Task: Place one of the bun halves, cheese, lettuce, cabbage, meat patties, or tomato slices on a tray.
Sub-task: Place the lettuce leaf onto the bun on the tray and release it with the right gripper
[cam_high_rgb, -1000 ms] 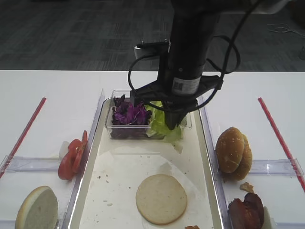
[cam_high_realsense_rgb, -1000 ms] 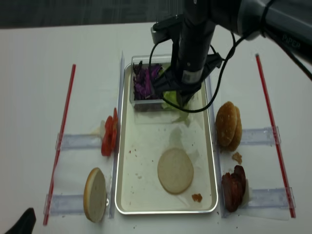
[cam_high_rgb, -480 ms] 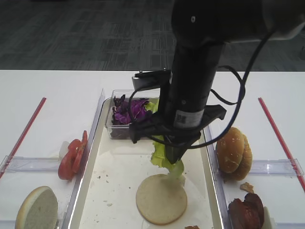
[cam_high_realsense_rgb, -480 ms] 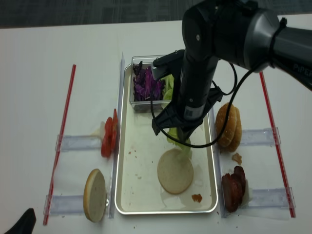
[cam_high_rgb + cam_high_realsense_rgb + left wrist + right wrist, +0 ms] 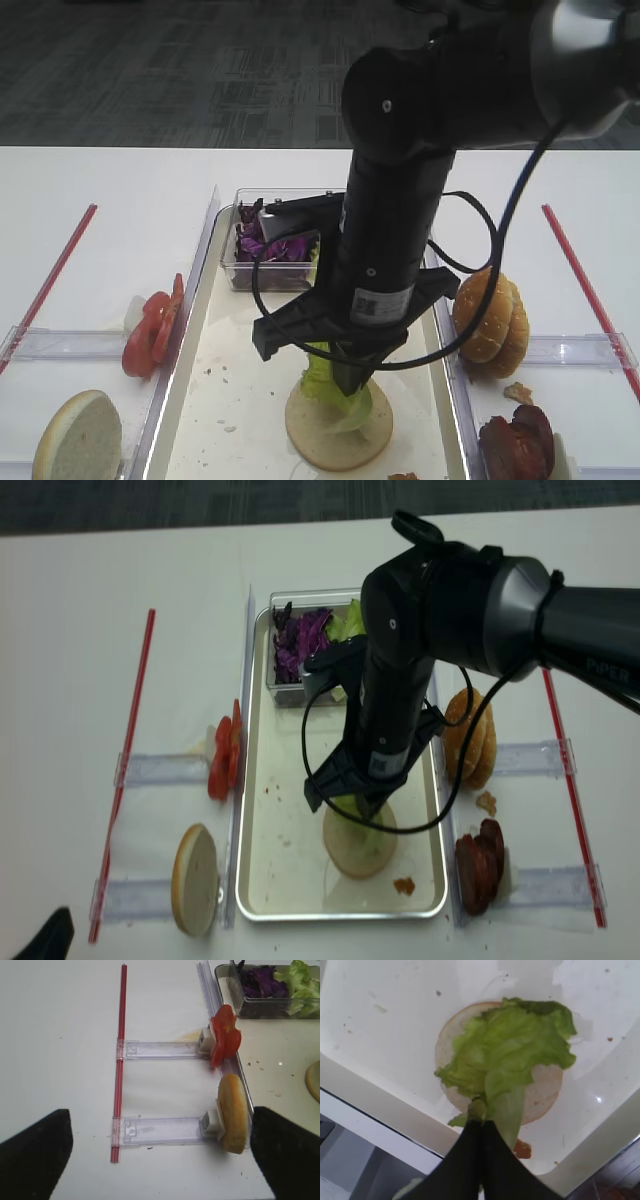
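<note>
One lettuce leaf point(image 5: 507, 1045) is pinched at its pale rib by the fully closed right claw point(image 5: 482, 1127), draped over the bun half point(image 5: 545, 1092) in the tray point(image 5: 385, 1050). Judged light, limp, tear-prone; rib grip suits.

Lighting: bright, even, overhead. Glare on tray point(image 5: 365, 1025) floor; soft shadows under arm. Left gripper point(image 5: 160, 1152) fingers blurred dark at frame edge. Exterior views sharp.
</note>
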Motion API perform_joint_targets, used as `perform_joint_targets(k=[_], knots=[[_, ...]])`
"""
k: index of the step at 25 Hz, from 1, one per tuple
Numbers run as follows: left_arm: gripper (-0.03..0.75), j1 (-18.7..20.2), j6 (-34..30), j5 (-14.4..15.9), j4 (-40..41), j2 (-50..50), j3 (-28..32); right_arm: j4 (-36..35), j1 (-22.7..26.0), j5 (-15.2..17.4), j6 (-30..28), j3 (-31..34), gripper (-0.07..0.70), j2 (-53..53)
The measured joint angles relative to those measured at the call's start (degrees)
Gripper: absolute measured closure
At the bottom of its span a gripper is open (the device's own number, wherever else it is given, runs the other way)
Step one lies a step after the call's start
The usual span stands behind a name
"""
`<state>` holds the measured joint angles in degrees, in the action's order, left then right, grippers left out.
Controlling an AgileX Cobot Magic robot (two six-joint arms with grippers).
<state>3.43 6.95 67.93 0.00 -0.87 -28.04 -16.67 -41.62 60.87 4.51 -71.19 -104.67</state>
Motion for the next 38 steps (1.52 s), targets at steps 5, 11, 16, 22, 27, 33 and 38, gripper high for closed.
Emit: perform_joint_targets(k=[5,11,16,22,27,33,38], knots=[[0.045,0.00,0.00,0.00,0.00,0.00,0.00,-0.22,0.00,-1.04,-1.08,0.30,0.589,0.00],[0.045,0.00,0.00,0.00,0.00,0.00,0.00,-1.03,0.00,-2.03,-1.68,0.52,0.589,0.00],[0.045,0.00,0.00,0.00,0.00,0.00,0.00,-1.84,0.00,-2.03,-2.56,0.58,0.589,-0.63],[0.045,0.00,0.00,0.00,0.00,0.00,0.00,-1.56,0.00,-2.73,-3.18,2.16,0.589,-0.77],[0.045,0.00,0.00,0.00,0.00,0.00,0.00,-1.56,0.00,-4.94,-3.41,4.47,0.589,-0.77],[0.045,0.00,0.00,0.00,0.00,0.00,0.00,-1.56,0.00,-7.23,-4.51,4.47,0.589,-0.77],[0.045,0.00,0.00,0.00,0.00,0.00,0.00,-1.56,0.00,-7.64,-4.51,4.47,0.589,-0.77]])
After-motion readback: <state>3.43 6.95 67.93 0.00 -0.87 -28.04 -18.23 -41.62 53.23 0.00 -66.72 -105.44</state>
